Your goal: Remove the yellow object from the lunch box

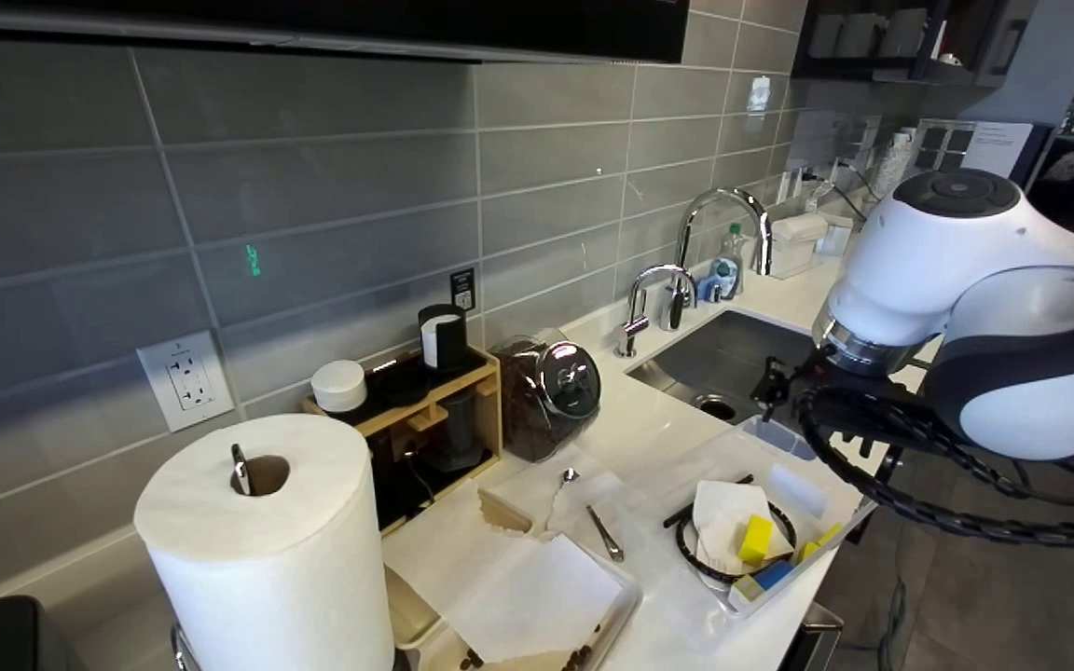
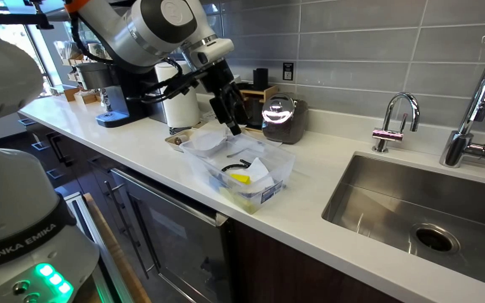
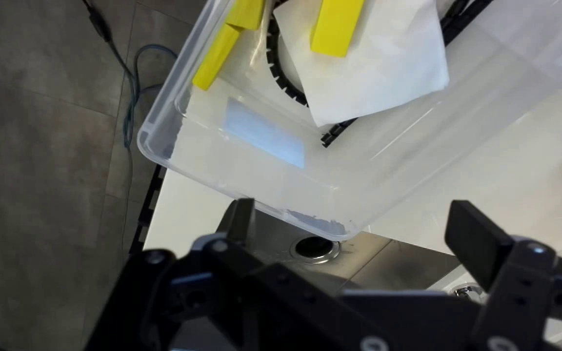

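Yellow block [image 3: 338, 27] lies inside the clear bin [image 3: 261, 183], which I take to be the lunch box, on a white napkin [image 3: 383, 80] and apart from the bin's walls; its far end is cut off in the wrist view. A black ribbed coil [image 3: 273, 56], partly covered by the napkin, curves beside it in the bin. Two more yellow pieces [image 3: 216, 56] sit by the bin's side wall; the one on the napkin seems the likelier target.

The gripper [image 3: 356, 226] hangs higher than the bin, its fingers [image 3: 476, 243] spread wide with nothing held. Beyond the bin's near end in the wrist view lies the sink [image 2: 394, 185].

The step in hand, I judge, is lining up. Moving along the bin away from its sink end should bring the block between the fingers; its long sides run roughly across their closing line, so a slight turn ought to do. Then go straight down, fingertips clear of the coil, stop just above the napkin and close evenly on the long sides. Too low a pinch may drag napkin or coil along. Lift well above the bin's rim before going sideways.
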Available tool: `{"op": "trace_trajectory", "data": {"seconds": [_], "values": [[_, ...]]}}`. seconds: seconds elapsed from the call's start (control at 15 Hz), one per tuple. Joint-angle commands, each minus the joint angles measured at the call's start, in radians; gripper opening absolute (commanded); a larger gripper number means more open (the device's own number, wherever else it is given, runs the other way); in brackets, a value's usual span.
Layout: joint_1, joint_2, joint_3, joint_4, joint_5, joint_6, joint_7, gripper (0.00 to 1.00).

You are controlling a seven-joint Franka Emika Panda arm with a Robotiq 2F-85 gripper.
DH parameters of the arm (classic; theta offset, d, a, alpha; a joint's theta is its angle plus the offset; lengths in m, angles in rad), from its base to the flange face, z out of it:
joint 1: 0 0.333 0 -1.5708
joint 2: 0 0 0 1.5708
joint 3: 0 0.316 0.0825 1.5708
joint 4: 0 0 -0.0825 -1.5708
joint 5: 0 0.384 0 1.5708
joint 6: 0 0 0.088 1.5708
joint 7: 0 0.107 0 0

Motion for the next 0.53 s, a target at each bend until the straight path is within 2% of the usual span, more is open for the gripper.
{"op": "trace_trajectory", "data": {"seconds": [0.0, 0.27, 0.47], "values": [[-0.004, 0.002, 0.003, 0.000, -0.005, 0.000, 0.004, 1.00], [-0.009, 0.004, 0.003, 0.001, -0.007, 0.000, 0.004, 1.00], [-0.026, 0.082, 0.022, 0.002, -0.021, -0.005, 0.006, 1.00]]}}
